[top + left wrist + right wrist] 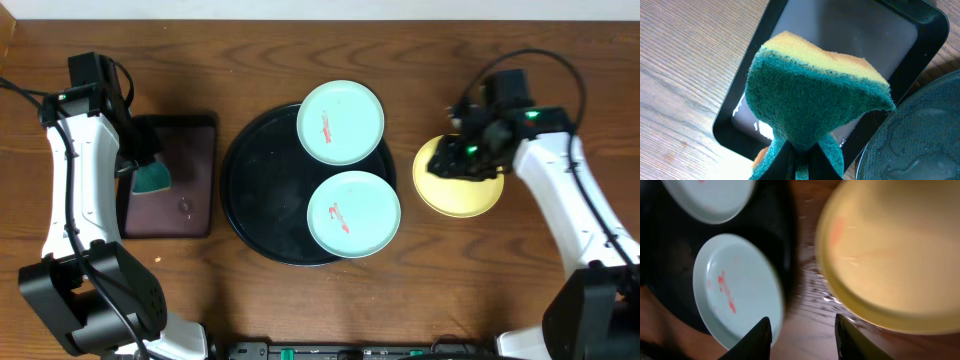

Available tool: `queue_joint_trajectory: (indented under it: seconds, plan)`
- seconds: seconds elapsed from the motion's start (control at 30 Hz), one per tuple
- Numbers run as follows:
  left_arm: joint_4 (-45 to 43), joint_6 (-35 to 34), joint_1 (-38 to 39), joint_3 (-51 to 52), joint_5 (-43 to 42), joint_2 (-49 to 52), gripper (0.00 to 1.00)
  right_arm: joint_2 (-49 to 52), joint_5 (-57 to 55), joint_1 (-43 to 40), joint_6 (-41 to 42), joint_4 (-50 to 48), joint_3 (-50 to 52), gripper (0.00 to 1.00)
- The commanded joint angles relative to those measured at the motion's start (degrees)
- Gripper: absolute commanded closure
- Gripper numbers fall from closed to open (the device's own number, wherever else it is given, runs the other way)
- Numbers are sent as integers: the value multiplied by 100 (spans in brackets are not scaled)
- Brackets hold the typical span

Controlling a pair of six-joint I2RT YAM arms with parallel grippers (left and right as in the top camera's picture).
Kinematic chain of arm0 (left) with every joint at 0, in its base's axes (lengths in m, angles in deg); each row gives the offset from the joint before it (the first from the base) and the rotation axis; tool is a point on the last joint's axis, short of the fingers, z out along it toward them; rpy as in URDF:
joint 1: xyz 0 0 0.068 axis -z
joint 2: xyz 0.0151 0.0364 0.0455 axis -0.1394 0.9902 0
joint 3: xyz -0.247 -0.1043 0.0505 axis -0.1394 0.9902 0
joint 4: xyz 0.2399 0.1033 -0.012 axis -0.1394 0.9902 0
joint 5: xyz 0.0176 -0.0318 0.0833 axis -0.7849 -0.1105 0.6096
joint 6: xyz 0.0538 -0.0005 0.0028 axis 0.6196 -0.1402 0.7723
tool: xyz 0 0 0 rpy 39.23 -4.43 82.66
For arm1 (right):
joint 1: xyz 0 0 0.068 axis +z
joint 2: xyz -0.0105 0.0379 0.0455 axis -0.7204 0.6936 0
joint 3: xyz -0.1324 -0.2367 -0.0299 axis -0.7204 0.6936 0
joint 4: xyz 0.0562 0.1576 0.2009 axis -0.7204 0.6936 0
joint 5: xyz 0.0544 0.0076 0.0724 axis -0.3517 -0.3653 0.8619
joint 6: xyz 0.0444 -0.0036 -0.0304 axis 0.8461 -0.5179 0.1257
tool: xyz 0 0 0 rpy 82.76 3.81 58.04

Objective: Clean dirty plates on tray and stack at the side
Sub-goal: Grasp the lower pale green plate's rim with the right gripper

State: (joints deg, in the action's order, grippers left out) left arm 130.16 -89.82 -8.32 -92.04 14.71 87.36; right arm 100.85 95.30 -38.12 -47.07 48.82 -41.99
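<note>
**Overhead view.** The black tray (250,190) sits mid-table. Two plates lie on it, both with red smears: the upper blue-green plate (340,122) at the far rim and the lower blue-green plate (352,213) at the right rim. The yellow plate (470,195) lies on the table (400,300) just right of the tray, not touching it, beneath the right gripper (466,150). The left gripper (143,160) holds a sponge (152,180) above the maroon tray (185,200).

**Left wrist view.** The grip itself is visible only here. The jaws are clamped on the sponge's middle, green face toward the camera and yellow layer on top.

**Right wrist view.** The right gripper's fingers (760,340) stand moderately apart with only bare wood between them. The yellow plate shows a faint reddish patch that cannot be made out overhead.
</note>
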Motion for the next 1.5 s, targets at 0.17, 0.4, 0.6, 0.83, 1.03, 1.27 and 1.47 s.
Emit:
queue_joint_trajectory:
  seconds: [0.17, 0.4, 0.6, 0.83, 1.03, 1.27, 1.47]
  plan:
    - [0, 33, 20, 57, 15, 35, 92, 426, -487, 1023, 542, -734, 529, 62]
    - [-17, 55, 52, 57, -122, 35, 93, 1235, -658, 1600, 647, -992, 566, 67]
    - [-17, 55, 52, 57, -122, 35, 93, 1314, -660, 1635, 654, -988, 560, 96]
    - [-17, 52, 52, 57, -122, 35, 92, 1012, -675, 1683, 850, -990, 428, 99]
    - [-17, 52, 57, 57, -125, 35, 93, 946, -614, 2085, 1364, -1646, 251, 99]
    - [-68, 52, 72, 52, -566, 33, 93, 1368, -634, 2833, 2326, -2763, 251, 99]
    - [-63, -24, 413, 44, -577, -15, 93, 1847, -688, 3023, 2798, -2935, 251, 99]
